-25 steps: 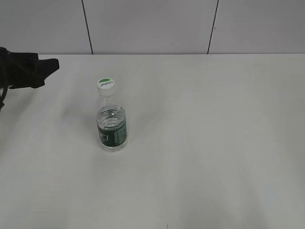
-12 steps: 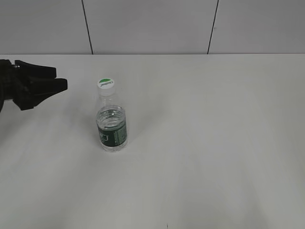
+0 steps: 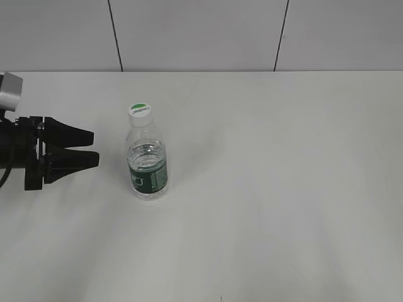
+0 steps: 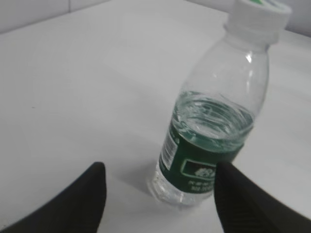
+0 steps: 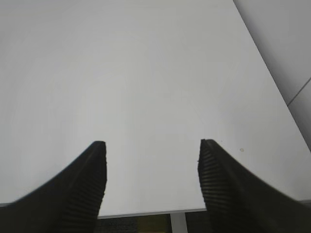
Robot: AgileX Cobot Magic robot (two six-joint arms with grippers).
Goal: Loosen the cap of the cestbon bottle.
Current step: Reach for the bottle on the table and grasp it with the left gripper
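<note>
The cestbon bottle (image 3: 147,168) stands upright left of the table's middle, clear with a dark green label band and some water. Its white cap (image 3: 140,111) with a green patch is on the neck. In the left wrist view the bottle (image 4: 210,145) fills the right half, with its cap (image 4: 256,17) at the top edge. My left gripper (image 3: 93,147) is open and empty, level with the bottle's body, a short way to its left and pointing at it; it also shows in the left wrist view (image 4: 160,174). My right gripper (image 5: 151,150) is open and empty over bare table; it is out of the exterior view.
The white table (image 3: 283,176) runs to a grey panelled wall (image 3: 201,34) at the back. In the right wrist view the table's edge (image 5: 146,212) lies just under the fingertips, with a table leg (image 5: 178,223) below.
My left arm has moved from the far left edge down and to the right, towards the bottle, and now points at its body. The bottle has not moved.
</note>
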